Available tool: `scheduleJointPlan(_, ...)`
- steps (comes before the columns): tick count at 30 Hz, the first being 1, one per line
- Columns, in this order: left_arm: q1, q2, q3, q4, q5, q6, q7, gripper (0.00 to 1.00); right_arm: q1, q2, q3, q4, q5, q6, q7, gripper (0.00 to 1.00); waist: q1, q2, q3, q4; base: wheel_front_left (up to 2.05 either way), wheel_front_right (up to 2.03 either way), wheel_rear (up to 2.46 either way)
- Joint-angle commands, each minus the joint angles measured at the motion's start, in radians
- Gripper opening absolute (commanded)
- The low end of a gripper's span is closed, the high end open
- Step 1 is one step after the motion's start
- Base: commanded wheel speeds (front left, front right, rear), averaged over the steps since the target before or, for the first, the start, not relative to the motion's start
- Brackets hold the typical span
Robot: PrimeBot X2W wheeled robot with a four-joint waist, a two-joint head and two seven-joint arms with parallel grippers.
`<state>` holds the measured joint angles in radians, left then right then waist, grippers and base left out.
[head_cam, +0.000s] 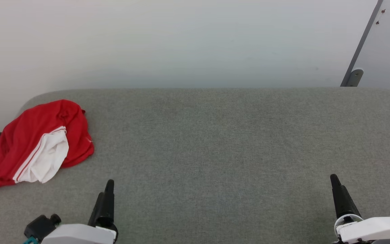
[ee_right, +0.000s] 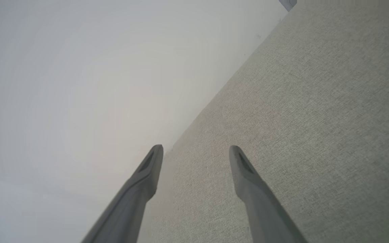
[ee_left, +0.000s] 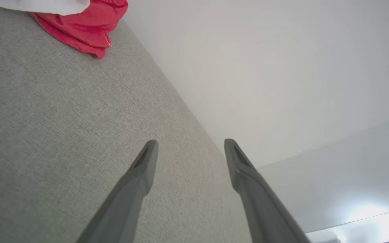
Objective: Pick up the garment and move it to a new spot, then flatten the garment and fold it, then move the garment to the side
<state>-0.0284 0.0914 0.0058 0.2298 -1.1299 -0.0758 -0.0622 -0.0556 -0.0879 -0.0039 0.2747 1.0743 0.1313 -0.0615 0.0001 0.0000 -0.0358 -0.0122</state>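
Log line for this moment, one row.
garment: bunched, left on grey surface | left gripper: open, empty | right gripper: open, empty | pick: not yet

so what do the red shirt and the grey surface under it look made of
Garment: soft thin cloth, likely a knit; it slumps in loose folds, matte red and white. Surface: grey woven fabric, matte, likely upholstery; fine weave shows in both wrist views.
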Motion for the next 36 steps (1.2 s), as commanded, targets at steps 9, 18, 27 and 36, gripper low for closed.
scheduleJointPlan(9, 0.004, 0.031, -0.017, -0.016, 0.237, 0.010, -0.034, 1.00, -0.011, -0.017, 0.010, -0.002, -0.212, 0.000, -0.035, 1.00, 0.0000, 0.0000, -0.010, -0.004, 0.00, 0.00, 0.00)
scheduleJointPlan(18, 0.008, 0.040, -0.021, -0.023, 0.408, 0.011, -0.061, 1.00, -0.009, -0.018, 0.008, 0.002, -0.353, 0.000, -0.058, 1.00, 0.0000, 0.0000, -0.017, -0.007, 0.00, 0.00, 0.00)
scheduleJointPlan(27, 0.015, 0.047, -0.017, -0.040, 0.554, 0.014, -0.086, 1.00, -0.006, -0.023, 0.004, 0.000, -0.471, -0.001, -0.079, 1.00, 0.0000, 0.0000, -0.025, -0.011, 0.00, 0.00, 0.00)
scheduleJointPlan(36, 0.023, 0.048, -0.011, -0.050, 0.660, 0.003, -0.109, 1.00, -0.002, -0.028, -0.004, -0.007, -0.577, -0.001, -0.101, 1.00, -0.0001, 0.0000, -0.033, -0.015, 0.00, 0.00, 0.00)
